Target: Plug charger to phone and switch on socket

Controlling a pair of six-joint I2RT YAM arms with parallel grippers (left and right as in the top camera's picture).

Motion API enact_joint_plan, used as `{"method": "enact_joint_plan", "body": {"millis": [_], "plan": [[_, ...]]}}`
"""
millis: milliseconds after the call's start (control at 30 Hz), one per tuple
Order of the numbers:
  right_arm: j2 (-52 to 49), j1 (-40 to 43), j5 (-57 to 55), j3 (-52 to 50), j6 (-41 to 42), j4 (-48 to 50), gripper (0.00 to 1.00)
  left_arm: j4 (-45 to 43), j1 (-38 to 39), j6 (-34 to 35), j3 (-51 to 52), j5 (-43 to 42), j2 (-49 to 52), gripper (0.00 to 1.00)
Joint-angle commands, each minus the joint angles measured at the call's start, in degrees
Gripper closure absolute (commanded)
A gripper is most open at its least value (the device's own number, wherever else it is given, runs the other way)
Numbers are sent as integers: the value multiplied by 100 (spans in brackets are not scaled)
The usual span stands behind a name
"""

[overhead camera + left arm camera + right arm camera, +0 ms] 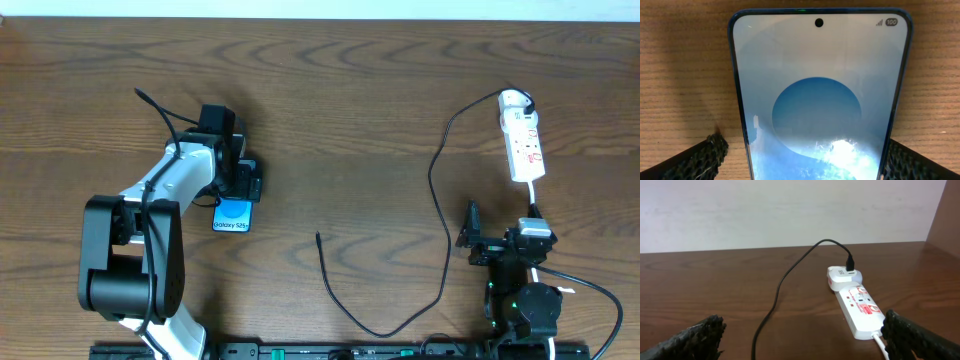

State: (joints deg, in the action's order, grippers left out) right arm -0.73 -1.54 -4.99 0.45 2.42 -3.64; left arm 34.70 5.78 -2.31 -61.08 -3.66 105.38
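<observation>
Straddling the phone (820, 90), the left gripper (805, 148) gapes

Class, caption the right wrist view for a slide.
Open right gripper faces the socket; the black charger trails from its far end across the table.

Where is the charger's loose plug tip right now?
In the overhead view, the charger's plug tip lies on the table near the middle, to the right of the phone and well left of the socket.

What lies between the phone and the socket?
Only the charger, curving across the table between phone and socket; the overhead view shows it.
</observation>
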Motion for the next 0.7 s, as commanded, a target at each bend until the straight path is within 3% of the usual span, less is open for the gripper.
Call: {"method": "enact_joint_plan", "body": {"millis": [0,367,500,667], "plan": [[33,-42,-68,-13,74,-7,1,142,-17,66,205,155,210,1],[33,-44,-66,-13,74,-7,1,155,-17,66,205,155,210,1],[33,-42,-68,-13,74,-7,1,166,-17,63,205,155,210,13],[33,-44,-66,-13,74,-7,1,166,-17,63,205,157,210,18]]}}
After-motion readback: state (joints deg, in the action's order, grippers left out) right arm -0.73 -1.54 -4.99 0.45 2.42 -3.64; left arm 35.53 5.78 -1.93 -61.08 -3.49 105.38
